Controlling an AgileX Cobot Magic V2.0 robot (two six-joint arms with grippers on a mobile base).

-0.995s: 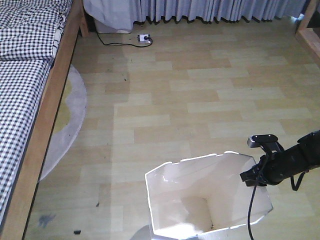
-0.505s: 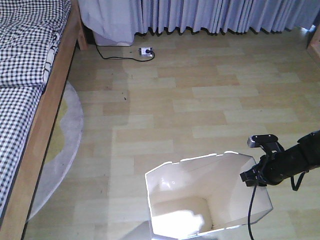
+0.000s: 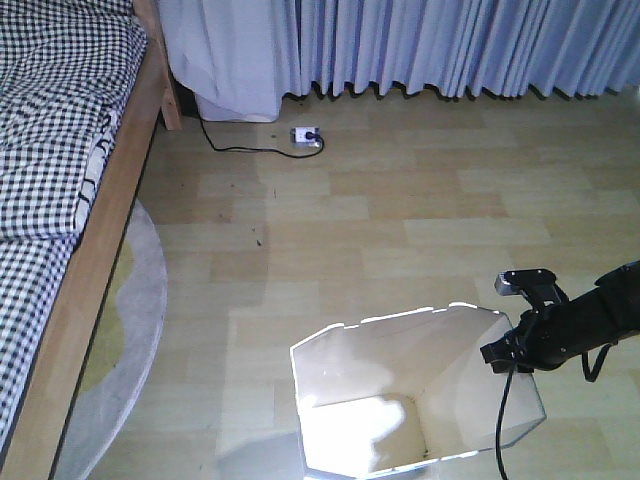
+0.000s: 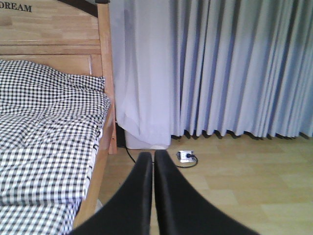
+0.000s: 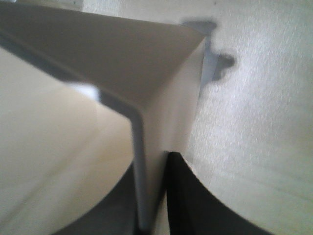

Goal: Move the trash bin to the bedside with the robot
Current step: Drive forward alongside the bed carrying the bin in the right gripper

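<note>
The right arm (image 3: 590, 325) reaches in from the right edge of the front view, slanting slightly down, and the right gripper (image 3: 497, 355) clamps the right-hand rim of the trash bin (image 3: 330, 390). The wrist view shows one black finger (image 5: 188, 196) on each side of the thin white wall. The left gripper (image 4: 151, 196) holds nothing; its two fingers are pressed together and point toward the bed (image 4: 44, 127) and the curtains (image 4: 220, 68). The floor (image 3: 400, 220) is light wood laminate, with a round grey rug (image 3: 145, 300) tucked partly under the bed's wooden frame and a white power strip (image 3: 305, 135) with a black cable (image 3: 235, 150) below the curtains. The bin stands upright at the lower middle of the front view, well apart from the bed on the left. Its mouth faces up, its sides taper downward, and its opening runs wider across the view than deep.
</note>
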